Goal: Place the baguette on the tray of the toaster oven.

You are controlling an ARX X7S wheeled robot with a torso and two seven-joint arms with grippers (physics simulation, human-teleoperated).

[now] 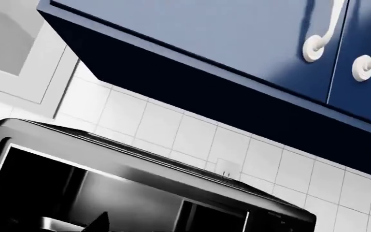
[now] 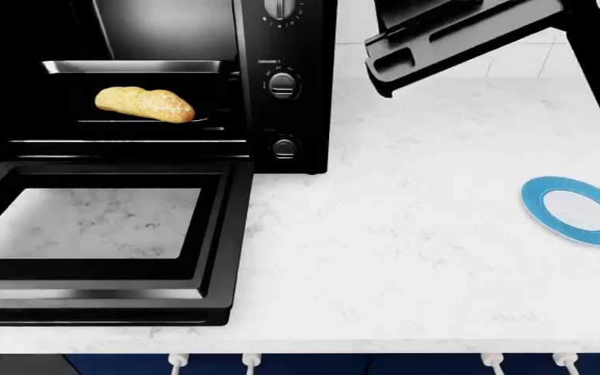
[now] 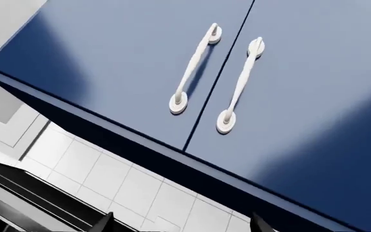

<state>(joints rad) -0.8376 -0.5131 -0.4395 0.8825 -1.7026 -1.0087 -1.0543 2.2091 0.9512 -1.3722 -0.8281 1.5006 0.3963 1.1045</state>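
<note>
The golden-brown baguette (image 2: 144, 103) lies on the silver tray (image 2: 60, 68) inside the cavity of the black toaster oven (image 2: 298, 117), with nothing holding it. The oven's glass door (image 2: 229, 234) hangs open, flat over the counter. My right arm (image 2: 456, 39) is raised to the right of the oven, and the right gripper (image 3: 182, 223) is open and empty, facing the blue wall cabinets. The left gripper (image 1: 182, 226) points at the oven's top (image 1: 140, 162); both fingertips show, spread apart, and nothing is held.
A round blue plate (image 2: 576, 211) sits on the white marble counter (image 2: 405, 250) at the right. Blue wall cabinets with white handles (image 3: 192, 67) hang over a white tiled wall (image 1: 192, 135). The counter's front edge runs along the bottom of the head view.
</note>
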